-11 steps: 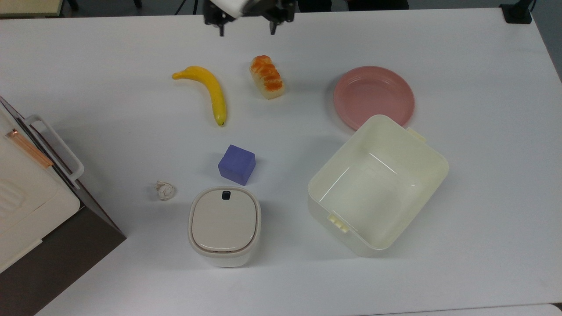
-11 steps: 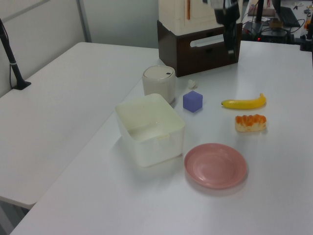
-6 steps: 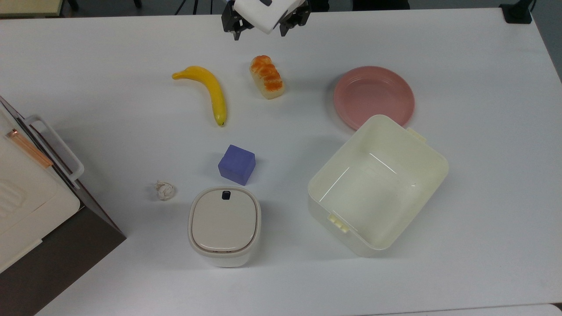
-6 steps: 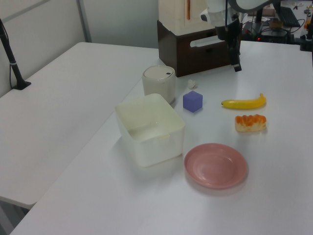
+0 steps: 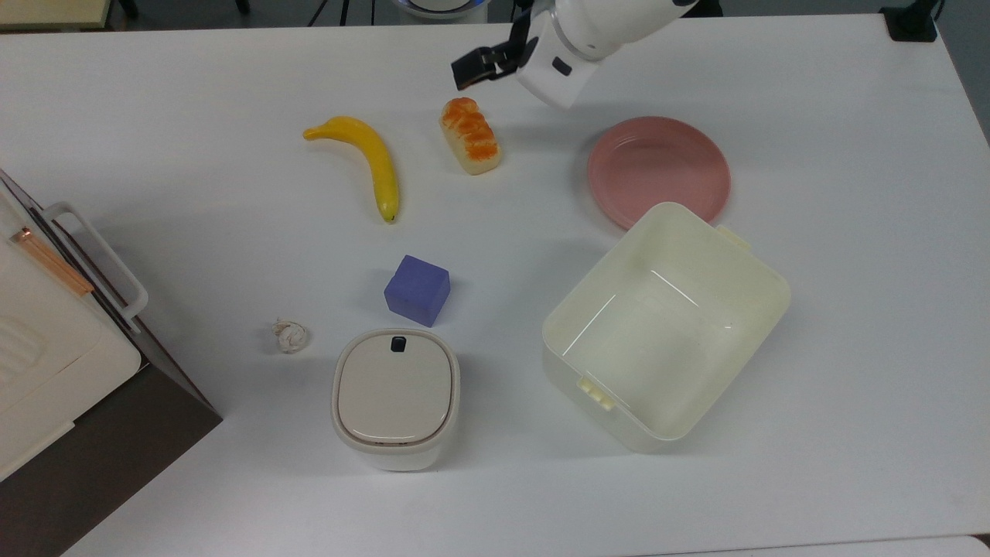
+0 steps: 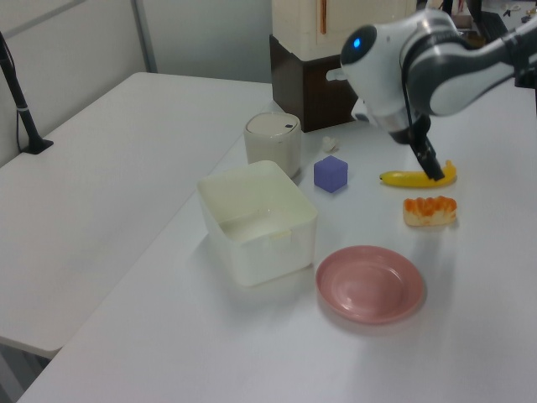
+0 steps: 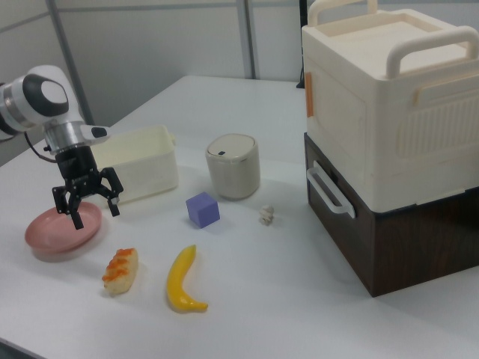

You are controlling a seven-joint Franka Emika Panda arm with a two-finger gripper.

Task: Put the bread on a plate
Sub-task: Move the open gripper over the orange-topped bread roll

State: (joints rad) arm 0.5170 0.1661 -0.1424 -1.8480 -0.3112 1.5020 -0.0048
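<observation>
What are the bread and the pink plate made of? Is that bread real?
The bread looks like a toy, probably plastic or foam: its orange-brown top is glossy and its ridges are very even. The plate looks like smooth, hard plastic or glazed ceramic, with a soft sheen and a raised rim; the look alone can't settle which.

Small toy bread loaf (image 5: 470,135), orange-brown ridged top, lying flat on the table, apart from the empty pink plate (image 5: 659,170)
</observation>
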